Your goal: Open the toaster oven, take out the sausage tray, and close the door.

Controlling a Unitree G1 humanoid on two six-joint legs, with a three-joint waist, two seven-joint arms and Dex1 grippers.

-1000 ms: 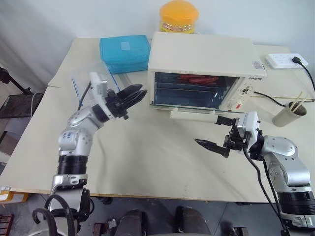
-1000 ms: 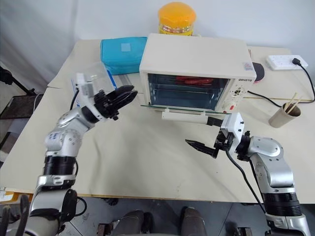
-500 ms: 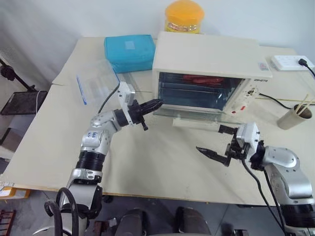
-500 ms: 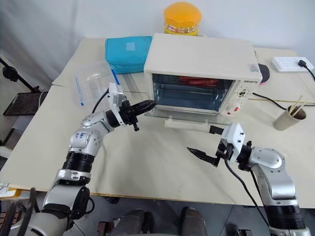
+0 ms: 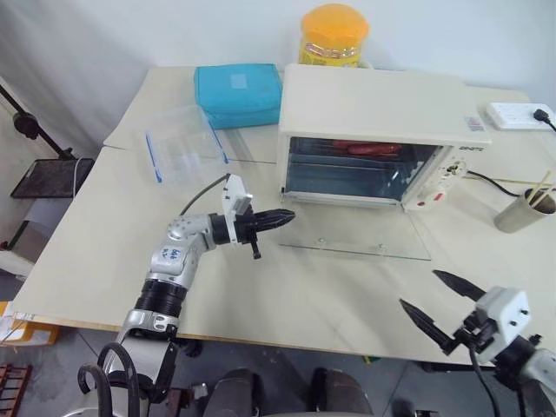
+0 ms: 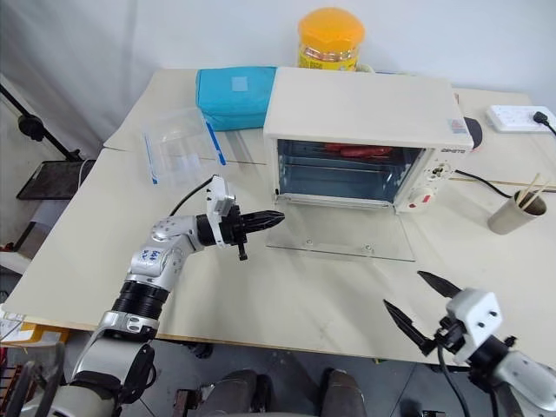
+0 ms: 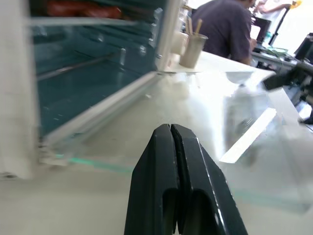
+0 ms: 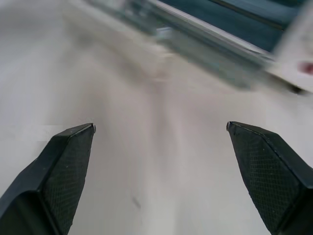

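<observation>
The cream-white toaster oven stands at the back of the table with its glass door swung down flat on the tabletop. Inside, red sausages mark the sausage tray on an upper rack, also seen in the left wrist view. My left gripper is shut and empty, level, its tip just off the door's left corner. My right gripper is open and empty near the table's front right edge, well clear of the door.
A teal pouch and a clear plastic box with blue edge lie left of the oven. A yellow jar stands behind it. A power strip and a cup with sticks sit at the right. A person sits beyond the table.
The door has dropped from half open to flat on the table. My right gripper drew back to the front right edge. My left gripper shut and sank toward the door's left corner.
</observation>
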